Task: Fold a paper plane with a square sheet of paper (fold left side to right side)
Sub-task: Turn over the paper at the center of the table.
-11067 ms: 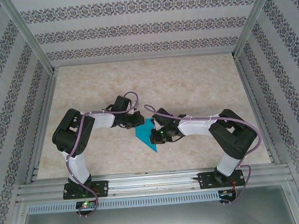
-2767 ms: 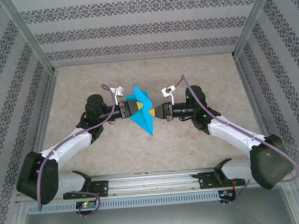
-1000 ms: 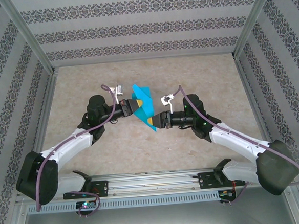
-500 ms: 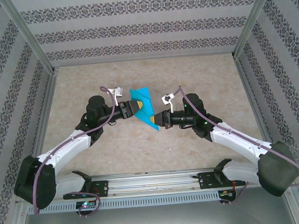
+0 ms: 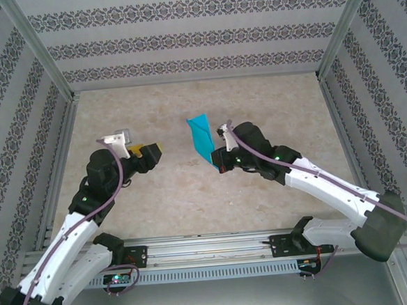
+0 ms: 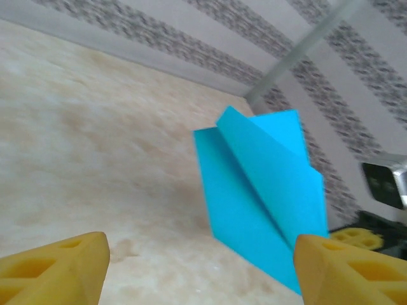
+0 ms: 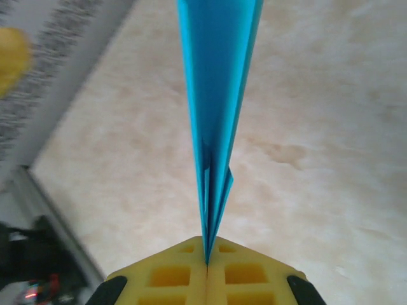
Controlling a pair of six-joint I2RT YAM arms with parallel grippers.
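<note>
The paper plane [image 5: 202, 135] is teal-blue, plain and unmarked, folded into a slim dart with sharp creases. It is held up off the table [image 5: 270, 106], tilted, its narrow tip pinched between the closed pads of the right gripper [image 5: 219, 160] and its broad end raised. Seen edge-on from the right wrist it is a thin wedge of stacked layers; from the left wrist a creased flap lies across its flat side

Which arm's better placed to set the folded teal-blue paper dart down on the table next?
Likely right. The right gripper is shut on the folded teal-blue paper dart, holding it above the table. The left gripper stands open, apart from it.
</note>
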